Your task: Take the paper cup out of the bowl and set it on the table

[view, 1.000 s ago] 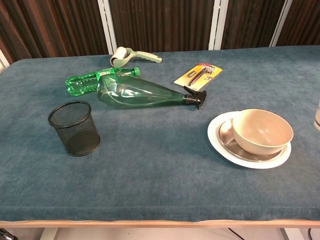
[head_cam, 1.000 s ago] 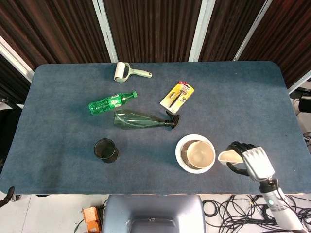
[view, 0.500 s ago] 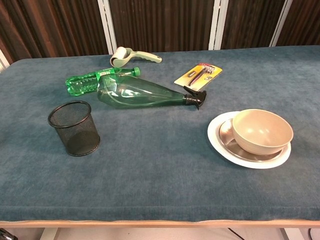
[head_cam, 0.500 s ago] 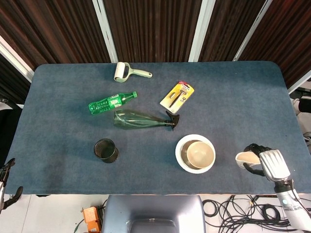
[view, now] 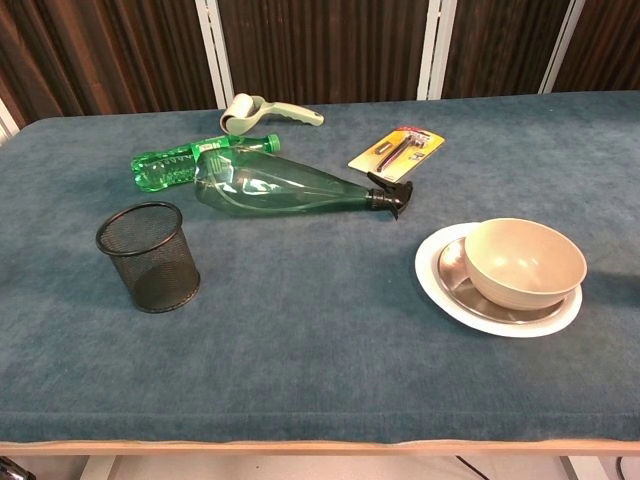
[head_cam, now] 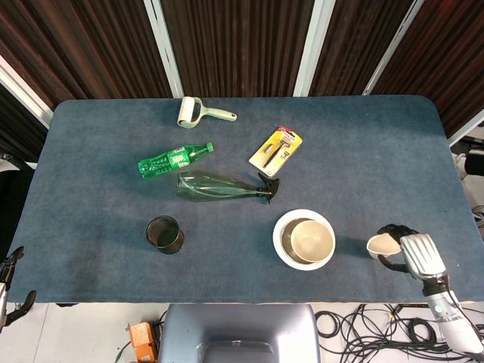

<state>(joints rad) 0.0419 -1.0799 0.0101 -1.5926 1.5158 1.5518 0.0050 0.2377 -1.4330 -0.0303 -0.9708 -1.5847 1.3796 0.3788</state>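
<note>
At the far left of the head view, the left hand (head_cam: 9, 291) shows only as dark parts at the frame's lower corner, below the table (head_cam: 91, 174) edge; its fingers are open and it holds nothing. On the blue table surface, a black mesh cup (head_cam: 165, 234) stands upright near the front edge. Behind it lie a green bottle (head_cam: 174, 159) on its side and a clear green spray bottle (head_cam: 225, 187), also on its side, nozzle pointing right. A lint roller (head_cam: 198, 113) lies near the back edge. A yellow carded package (head_cam: 277, 150) lies right of the bottles. A beige bowl (head_cam: 311, 240) sits on a white plate (head_cam: 281, 246), right of centre near the front edge. Right of the bowl and apart from it, the paper cup (head_cam: 380, 244) is held by the right hand (head_cam: 408, 253), fingers wrapped around it, over the table's front right area. Whether the cup touches the table cannot be determined.
</note>
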